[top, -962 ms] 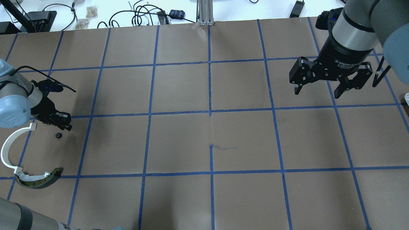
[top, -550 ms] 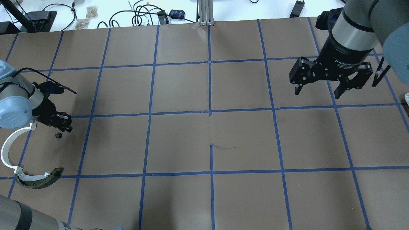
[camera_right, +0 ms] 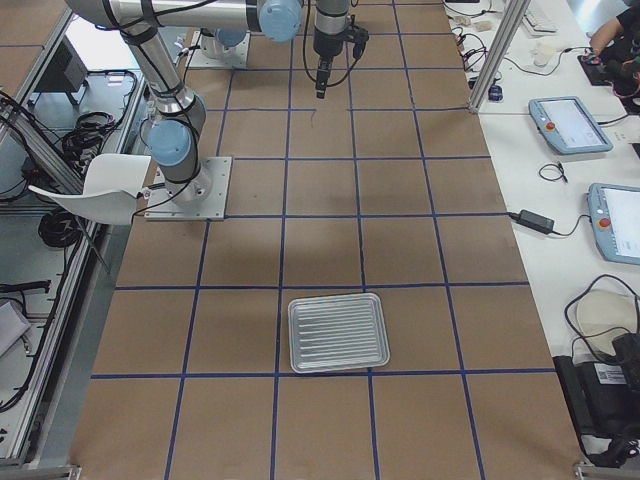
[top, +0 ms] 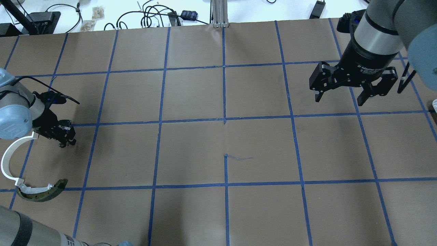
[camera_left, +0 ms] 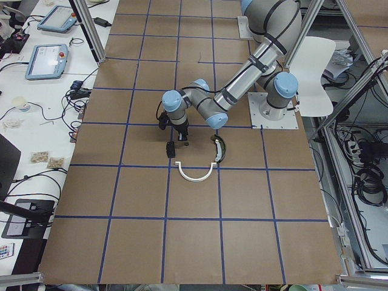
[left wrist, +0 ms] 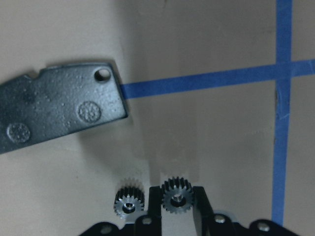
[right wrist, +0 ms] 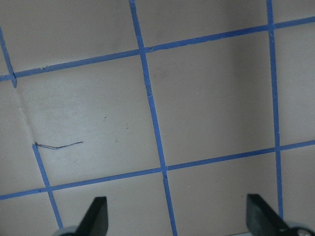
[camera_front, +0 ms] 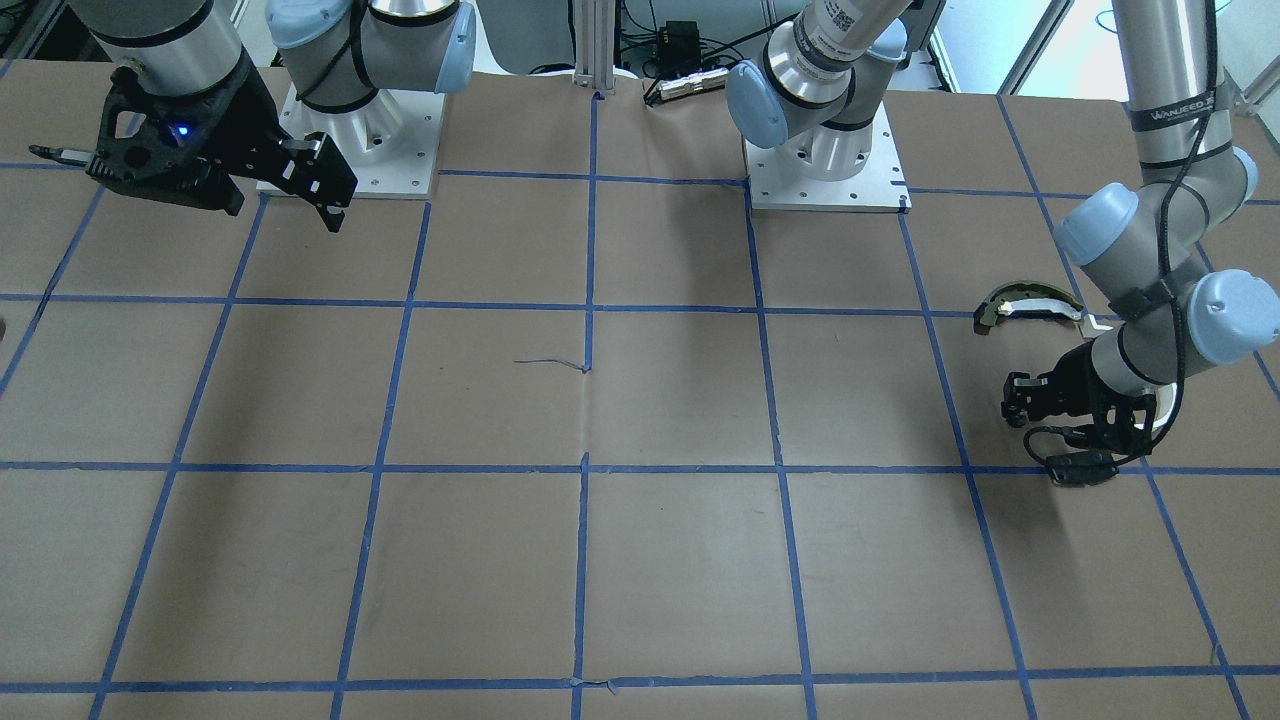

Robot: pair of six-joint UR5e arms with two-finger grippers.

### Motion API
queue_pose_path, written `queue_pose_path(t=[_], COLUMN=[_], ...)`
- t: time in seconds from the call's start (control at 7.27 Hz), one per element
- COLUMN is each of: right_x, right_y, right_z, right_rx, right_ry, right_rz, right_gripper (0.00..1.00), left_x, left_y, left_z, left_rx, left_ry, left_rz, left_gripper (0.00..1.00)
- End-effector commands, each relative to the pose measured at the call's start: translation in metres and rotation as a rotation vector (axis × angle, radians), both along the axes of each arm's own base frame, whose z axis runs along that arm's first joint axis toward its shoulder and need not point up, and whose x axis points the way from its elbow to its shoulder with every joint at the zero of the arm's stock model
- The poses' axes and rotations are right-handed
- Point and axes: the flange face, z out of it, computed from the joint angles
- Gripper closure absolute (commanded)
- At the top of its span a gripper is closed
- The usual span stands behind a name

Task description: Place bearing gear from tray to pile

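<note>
At the left end of the counter (top: 259, 150), beside the pile (top: 40, 195), the left end effector (top: 67, 141) is set low over the paper. In the wrist view, one bearing gear (left wrist: 177, 195) is seen clamped between its fingers (left wrist: 201, 212). Whether that gear touches the surface cannot be told. The step in hand is judged to be the set-down at the pile. The next move calls for a short descent if any gap remains, then a release and a straight lift, so that the second gear (left wrist: 129, 201), lying just beside the fingers, is not knocked. The right end effector (top: 339, 100) is held spread wide with nothing in it, well apart over the opposite side of the counter.

Count:
- bearing gears: two
- small black plate (left wrist: 59, 110): one
- white curved arc (camera_left: 195, 179): one
- olive-and-white curved piece (camera_front: 1035, 303): one
- tray (camera_right: 337, 332): one, well apart from the pile
- end effectors: two
</note>
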Motion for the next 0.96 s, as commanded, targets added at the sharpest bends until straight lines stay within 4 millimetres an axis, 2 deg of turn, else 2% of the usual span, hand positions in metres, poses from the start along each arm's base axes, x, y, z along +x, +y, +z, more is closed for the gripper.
queue_pose_path(t=[0.0, 0.14, 0.28, 0.41, 0.55, 0.69, 0.83], right_x=[0.000, 0.000, 0.000, 0.000, 0.000, 0.000, 0.000], right_y=[-0.001, 0.000, 0.000, 0.000, -0.001, 0.000, -0.001], right_z=[-0.001, 0.000, 0.000, 0.000, -0.001, 0.000, -0.001], right_rx=[0.002, 0.001, 0.001, 0.001, 0.002, -0.001, 0.002], right_ry=[-0.002, 0.000, 0.000, 0.002, 0.000, 0.000, 0.000], right_rz=[-0.001, -0.001, -0.001, -0.001, -0.001, -0.001, -0.001], right_gripper=[0.00, 0.00, 0.00, 0.00, 0.00, 0.00, 0.00], left_x=[-0.001, -0.009, -0.030, -0.084, -0.138, -0.191, -0.244], left_y=[-0.001, -0.005, -0.019, -0.039, -0.045, -0.042, -0.029], left_z=[0.004, 0.026, 0.069, 0.117, 0.154, 0.188, 0.220], left_rx=[-0.002, 0.001, -0.012, 0.003, -0.025, -0.095, -0.157], left_ry=[-0.003, -0.002, -0.012, -0.023, -0.052, -0.053, -0.076], left_rz=[0.001, -0.013, 0.010, 0.027, 0.071, 0.082, 0.120], left_gripper=[0.04, 0.03, 0.03, 0.03, 0.03, 0.03, 0.01])
